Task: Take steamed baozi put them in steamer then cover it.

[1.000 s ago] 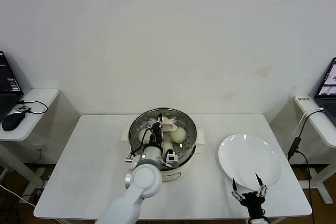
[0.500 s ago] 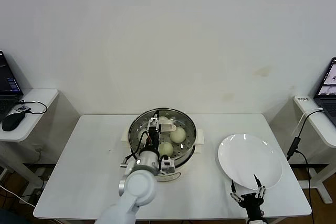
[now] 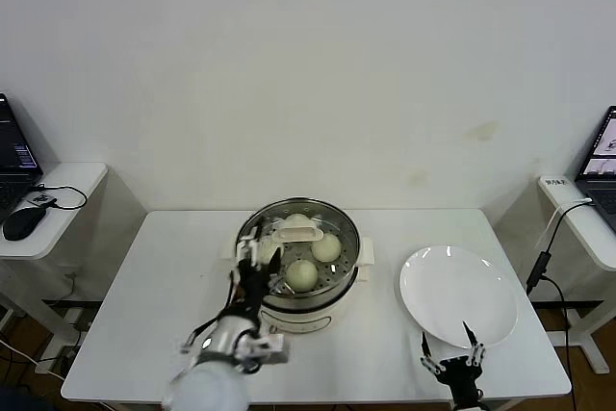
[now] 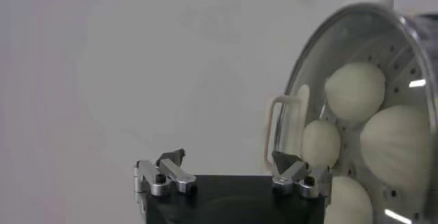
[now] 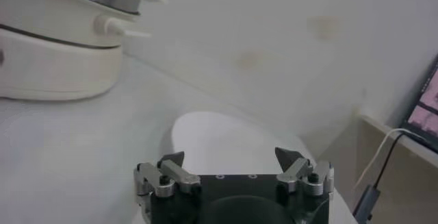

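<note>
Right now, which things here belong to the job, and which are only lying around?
Belong to the job:
- steamer, cover on it
- buns inside
- cover, handle up
- left gripper, open beside the steamer

Only lying around:
- plate, bare
- right gripper, open, idle near the plate
- mouse, side desk

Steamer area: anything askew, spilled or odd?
Nothing stands out. The cover sits level on the steamer, baozi visible under the glass. The plate is bare. Left gripper is beside the pot, jaws open.
</note>
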Robot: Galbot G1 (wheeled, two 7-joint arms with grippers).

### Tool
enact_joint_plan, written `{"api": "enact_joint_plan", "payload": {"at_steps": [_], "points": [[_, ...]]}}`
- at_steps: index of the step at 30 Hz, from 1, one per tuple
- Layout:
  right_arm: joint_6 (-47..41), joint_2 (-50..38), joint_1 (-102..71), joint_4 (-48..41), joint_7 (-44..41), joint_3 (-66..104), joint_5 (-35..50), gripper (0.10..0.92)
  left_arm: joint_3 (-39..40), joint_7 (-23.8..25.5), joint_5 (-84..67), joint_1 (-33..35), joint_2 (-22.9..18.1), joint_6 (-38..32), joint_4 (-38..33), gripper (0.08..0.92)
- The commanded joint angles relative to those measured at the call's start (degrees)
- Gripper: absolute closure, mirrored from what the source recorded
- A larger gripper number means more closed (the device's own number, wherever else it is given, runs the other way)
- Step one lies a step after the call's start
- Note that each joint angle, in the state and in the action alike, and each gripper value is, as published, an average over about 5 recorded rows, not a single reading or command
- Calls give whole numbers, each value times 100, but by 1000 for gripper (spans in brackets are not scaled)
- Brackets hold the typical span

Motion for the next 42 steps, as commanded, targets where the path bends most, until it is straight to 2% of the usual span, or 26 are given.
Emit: {"api": "enact_joint_plan", "payload": {"at_steps": [1, 5, 14, 24, 42], "points": [[409, -177, -121, 175, -174, -168, 829, 202, -2586, -1651, -5665, 2286, 73, -2246, -281, 177], [440, -470, -350, 303, -236, -341, 1283, 203, -2782, -1878, -6705, 2850, -111, -3121, 219, 177], [158, -1224, -871, 591, -414, -311, 2080, 203, -2643, -1950, -7795, 3417, -286, -3904, 614, 177], [-71, -1317, -1028, 787, -548, -310, 2533, 203, -2659, -1721, -8115, 3672, -310, -4061, 901, 177], [-325, -1272, -1194, 988, -556, -486, 2514, 203, -2534, -1685, -7861, 3688, -330, -4044, 1035, 177]]}}
